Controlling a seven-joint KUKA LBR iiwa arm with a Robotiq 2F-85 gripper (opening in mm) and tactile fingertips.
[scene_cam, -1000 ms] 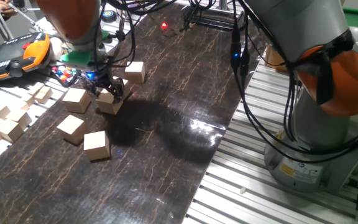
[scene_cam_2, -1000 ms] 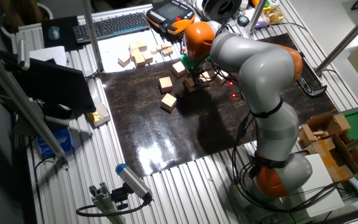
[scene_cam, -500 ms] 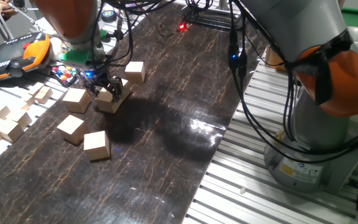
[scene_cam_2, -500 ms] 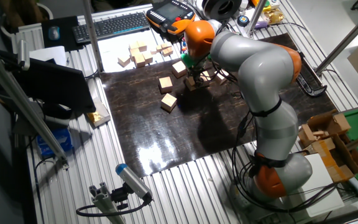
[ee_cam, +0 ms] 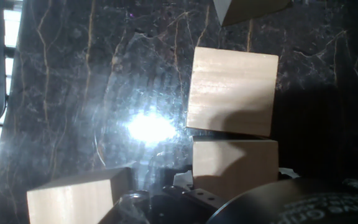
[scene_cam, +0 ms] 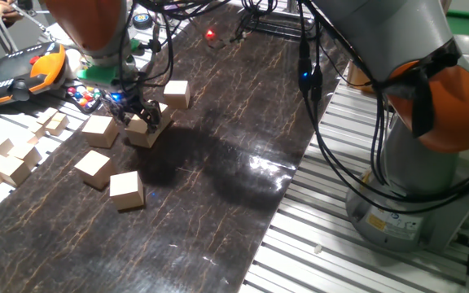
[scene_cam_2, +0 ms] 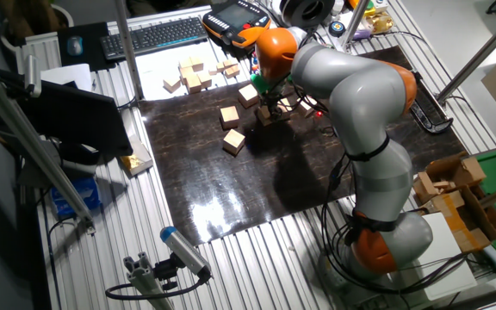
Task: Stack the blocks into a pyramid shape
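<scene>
Several tan wooden blocks lie loose in one layer on the dark mat (scene_cam: 218, 187), none on top of another. My gripper (scene_cam: 142, 116) is low at the mat's far left, its fingers on either side of one block (scene_cam: 141, 124), which stands on the mat against a second block (scene_cam: 150, 136). In the hand view the two sit side by side, the held block (ee_cam: 235, 171) nearer and its neighbour (ee_cam: 232, 91) beyond. Others lie apart: one block (scene_cam: 176, 93), another (scene_cam: 100, 130), a third (scene_cam: 94, 168) and one more (scene_cam: 126, 190). The gripper (scene_cam_2: 268, 110) also shows in the other fixed view.
A loose pile of smaller pale wooden pieces (scene_cam: 10, 159) lies left of the mat. A cluster of small coloured balls (scene_cam: 84, 98) and an orange teach pendant (scene_cam: 23, 69) sit behind the gripper. A keyboard (scene_cam_2: 158, 34) is farther back. The robot base (scene_cam: 414, 163) stands to the right.
The arm and the blocks have not moved. Only a small red light spot shifts about on the far end of the mat.
</scene>
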